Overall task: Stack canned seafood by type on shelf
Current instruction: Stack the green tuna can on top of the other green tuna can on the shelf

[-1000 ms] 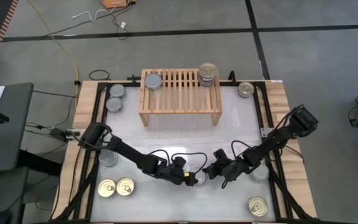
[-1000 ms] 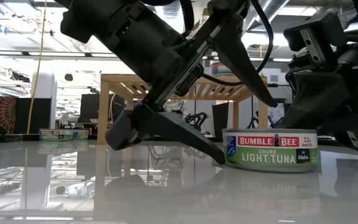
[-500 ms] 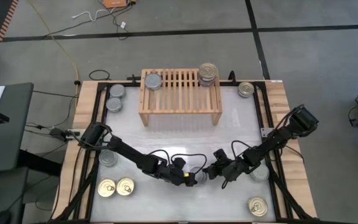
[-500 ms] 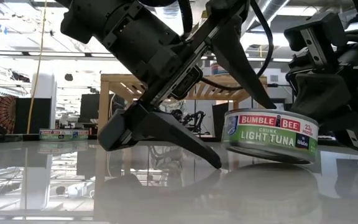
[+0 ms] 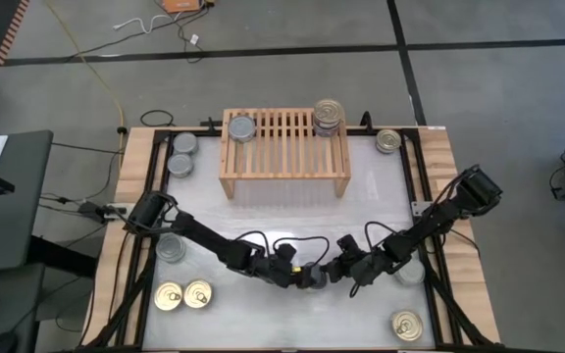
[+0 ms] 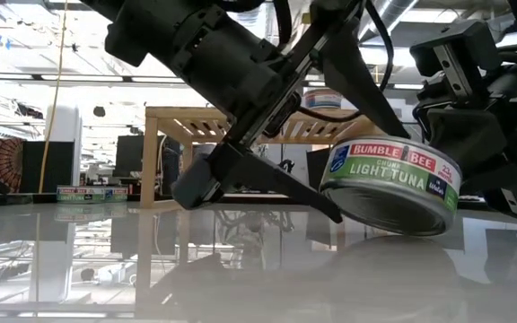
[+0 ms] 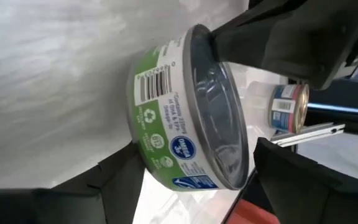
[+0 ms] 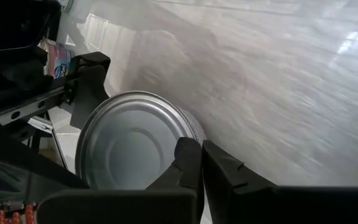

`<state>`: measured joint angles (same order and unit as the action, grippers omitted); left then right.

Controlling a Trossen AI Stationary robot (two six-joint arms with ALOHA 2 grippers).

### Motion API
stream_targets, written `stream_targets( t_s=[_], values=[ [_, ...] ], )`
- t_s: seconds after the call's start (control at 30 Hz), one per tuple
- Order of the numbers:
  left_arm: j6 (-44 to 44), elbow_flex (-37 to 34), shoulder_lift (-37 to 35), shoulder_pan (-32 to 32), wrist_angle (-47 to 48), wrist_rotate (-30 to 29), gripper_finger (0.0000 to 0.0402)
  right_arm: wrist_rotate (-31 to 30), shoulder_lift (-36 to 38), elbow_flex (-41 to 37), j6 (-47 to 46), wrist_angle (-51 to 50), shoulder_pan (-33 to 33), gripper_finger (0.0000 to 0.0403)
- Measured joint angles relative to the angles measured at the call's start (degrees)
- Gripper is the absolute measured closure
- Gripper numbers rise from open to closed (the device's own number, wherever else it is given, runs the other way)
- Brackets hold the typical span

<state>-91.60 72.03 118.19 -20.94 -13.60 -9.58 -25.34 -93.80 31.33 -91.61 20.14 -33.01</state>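
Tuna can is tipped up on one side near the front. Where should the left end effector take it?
Grip the tuna can across its green side wall, one finger on each opposite side. Come in from the left arm's side, where the left end effector straddles it, open. The shut right end effector sits at the raised rim, blocking that side.

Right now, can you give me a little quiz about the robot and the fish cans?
1. True or false: the tuna can, touched at its rim by the right gripper, lies flat on the table.
2. In the high view, where on the shelf is the stack of cans? A) left end B) middle C) right end
3. Fill in: the ___ gripper's open fingers sit on either side of the tuna can.

Key: 1 false, it is tilted. 2 C. 3 left gripper.
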Motion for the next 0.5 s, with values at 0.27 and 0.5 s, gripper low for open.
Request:
stream_targets(
  t_s=[0.27, 0.5],
  values=[
    [-0.23, 0.00, 0.00, 0.14, 0.95, 2.48, 0.0213, 0.00, 0.01, 0.00, 0.23, 0.34, -0.02, 0.0366],
    [0.86, 0.02, -0.15, 0.34, 2.28, 4.74, 0.0264, 0.46, 0.18, -0.03, 3.35, 3.15, -0.07, 0.0346]
  ],
)
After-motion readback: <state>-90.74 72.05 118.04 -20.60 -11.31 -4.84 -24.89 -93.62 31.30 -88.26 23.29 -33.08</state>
